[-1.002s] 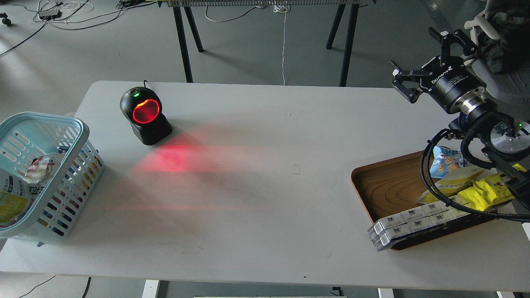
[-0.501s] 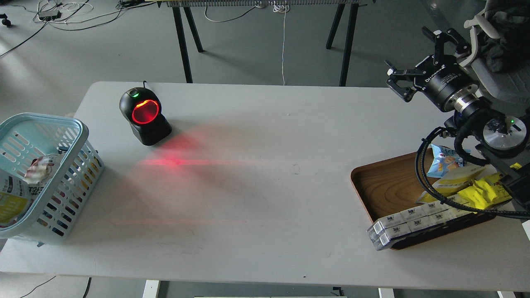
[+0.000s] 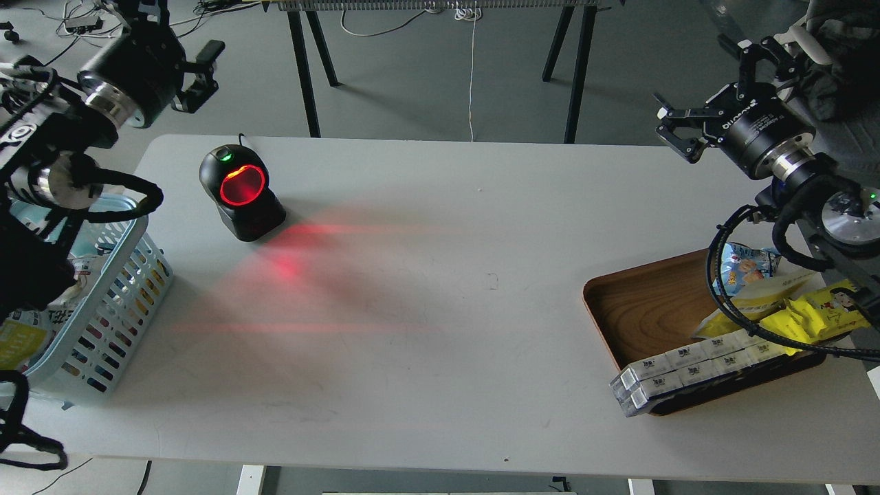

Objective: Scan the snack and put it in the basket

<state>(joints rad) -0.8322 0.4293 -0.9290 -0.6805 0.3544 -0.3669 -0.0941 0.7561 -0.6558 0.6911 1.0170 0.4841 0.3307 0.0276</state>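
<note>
The snack (image 3: 20, 330), a yellow and white pouch with black text, lies inside the light blue basket (image 3: 124, 295) at the table's left edge. My left arm partly hides it. My left gripper (image 3: 180, 40) is raised above and behind the basket, beyond the table's far left corner. It is open and empty. My right gripper (image 3: 709, 93) hangs above the table's far right side, behind the tray. It is open and empty.
A black barcode scanner (image 3: 240, 192) with a red glowing window stands at the back left and casts red light on the table. A brown wooden tray (image 3: 639, 309) at the right holds a blue packet (image 3: 742, 265), a pale yellow pouch (image 3: 756, 295), a bright yellow wrapper (image 3: 818, 313) and white boxes (image 3: 687, 368).
My left arm has come into view from the left, over the basket. My right gripper has moved slightly right and stays open.
</note>
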